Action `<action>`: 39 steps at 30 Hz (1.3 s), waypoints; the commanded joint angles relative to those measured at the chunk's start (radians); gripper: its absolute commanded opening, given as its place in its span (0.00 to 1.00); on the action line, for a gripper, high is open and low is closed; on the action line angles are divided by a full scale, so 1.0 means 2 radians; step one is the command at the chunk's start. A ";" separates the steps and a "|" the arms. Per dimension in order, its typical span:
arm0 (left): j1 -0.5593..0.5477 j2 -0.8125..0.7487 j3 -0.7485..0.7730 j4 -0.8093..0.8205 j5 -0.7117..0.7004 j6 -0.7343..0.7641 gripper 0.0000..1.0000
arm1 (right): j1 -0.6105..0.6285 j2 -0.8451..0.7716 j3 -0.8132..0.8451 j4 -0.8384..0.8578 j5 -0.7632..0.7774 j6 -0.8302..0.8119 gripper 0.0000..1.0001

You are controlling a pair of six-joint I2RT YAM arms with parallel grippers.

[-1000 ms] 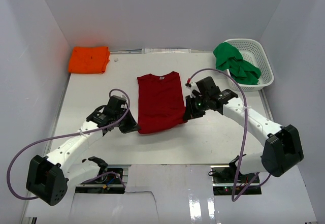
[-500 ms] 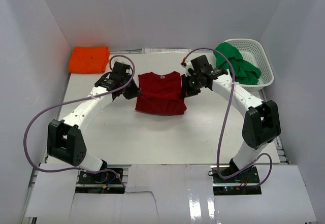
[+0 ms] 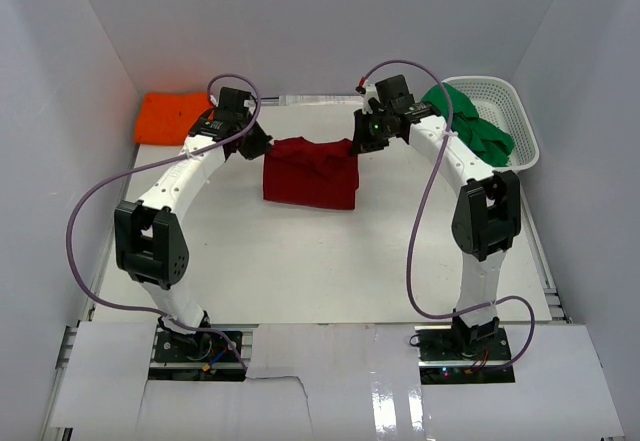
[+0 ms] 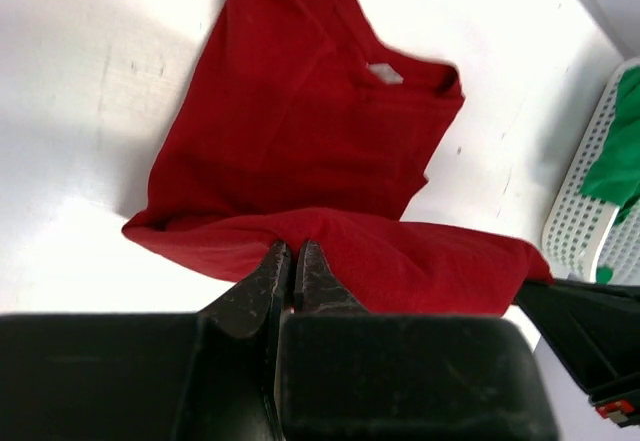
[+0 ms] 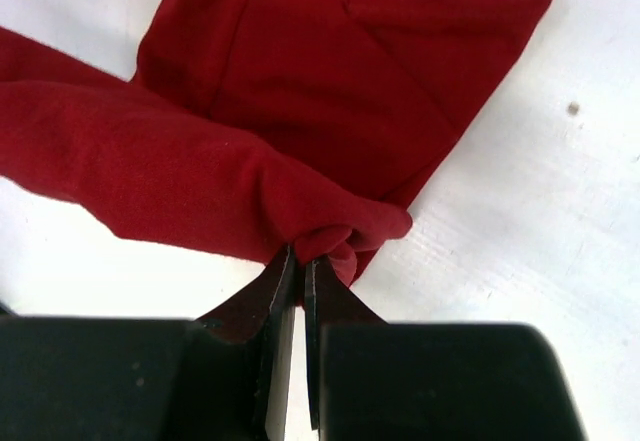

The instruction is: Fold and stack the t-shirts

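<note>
The dark red t-shirt lies mid-table, its bottom hem lifted and carried over towards the collar end. My left gripper is shut on the hem's left corner, and the wrist view shows the cloth pinched at my left gripper. My right gripper is shut on the right corner, where the red cloth bunches at my right gripper. A folded bright orange t-shirt rests at the back left. The green t-shirt lies crumpled in the basket.
The white lattice basket stands at the back right corner, also visible at the right edge of the left wrist view as the basket. White walls close in the table on three sides. Both arms stretch far back across the table.
Both grippers have carried the red shirt's bottom hem from the near side up and back over the shirt to its collar end, halving its length.
</note>
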 commanded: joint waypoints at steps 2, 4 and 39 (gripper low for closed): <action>0.013 0.035 0.055 0.002 0.000 0.007 0.00 | -0.008 0.036 0.060 -0.002 -0.016 -0.009 0.08; 0.015 0.062 0.075 0.002 0.002 0.009 0.00 | -0.011 0.052 0.076 -0.001 -0.019 -0.008 0.09; 0.074 0.148 0.060 0.253 0.247 0.050 0.49 | -0.040 0.090 -0.020 0.311 -0.091 0.100 0.08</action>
